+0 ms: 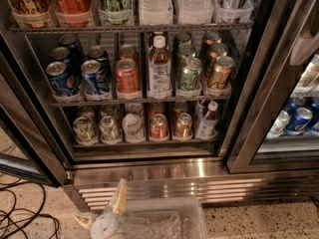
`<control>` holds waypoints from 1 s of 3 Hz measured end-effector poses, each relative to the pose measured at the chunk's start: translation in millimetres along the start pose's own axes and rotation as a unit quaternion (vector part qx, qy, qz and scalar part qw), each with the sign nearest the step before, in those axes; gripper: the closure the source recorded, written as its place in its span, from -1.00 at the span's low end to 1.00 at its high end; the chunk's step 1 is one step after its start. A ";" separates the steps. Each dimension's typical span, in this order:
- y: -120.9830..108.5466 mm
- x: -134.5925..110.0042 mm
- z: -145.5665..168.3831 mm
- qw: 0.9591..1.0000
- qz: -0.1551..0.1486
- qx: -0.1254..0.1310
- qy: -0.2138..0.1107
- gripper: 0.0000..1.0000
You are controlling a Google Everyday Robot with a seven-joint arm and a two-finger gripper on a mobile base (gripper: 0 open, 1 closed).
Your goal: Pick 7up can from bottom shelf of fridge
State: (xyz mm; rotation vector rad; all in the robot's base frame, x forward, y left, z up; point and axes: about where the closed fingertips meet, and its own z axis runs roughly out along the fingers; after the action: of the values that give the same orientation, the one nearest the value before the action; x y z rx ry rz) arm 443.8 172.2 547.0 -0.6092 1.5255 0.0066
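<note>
The fridge [164, 169] stands open in front of me, with a steel frame and a slatted grille at its base. On the bottom shelf [144, 144], two pale green-and-silver 7up cans [84, 129] stand side by side at the far left, with more behind them. My gripper [105, 218] is low at the frame's bottom edge, on the near side of the grille. It is well below the cans, a little to their right, and touches nothing on the shelf.
Right of the 7up cans stand a pale can [133, 127], a red can [158, 127], a copper can [183, 125] and a small bottle [206, 120]. A clear plastic bin [172, 218] sits beside the gripper. Black cables [22, 215] lie on the floor at left. The open door's edge [22, 166] is at left.
</note>
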 end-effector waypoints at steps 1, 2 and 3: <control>16.6 6.7 29.0 1.000 0.009 -0.003 -0.025 -1.00; 23.9 5.8 55.5 0.998 0.021 0.006 -0.054 -0.63; 31.5 -1.4 71.5 0.996 0.036 0.026 -0.078 -0.34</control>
State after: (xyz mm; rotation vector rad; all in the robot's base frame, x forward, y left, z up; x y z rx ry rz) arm 498.1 226.2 531.7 -0.5006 1.3914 0.0687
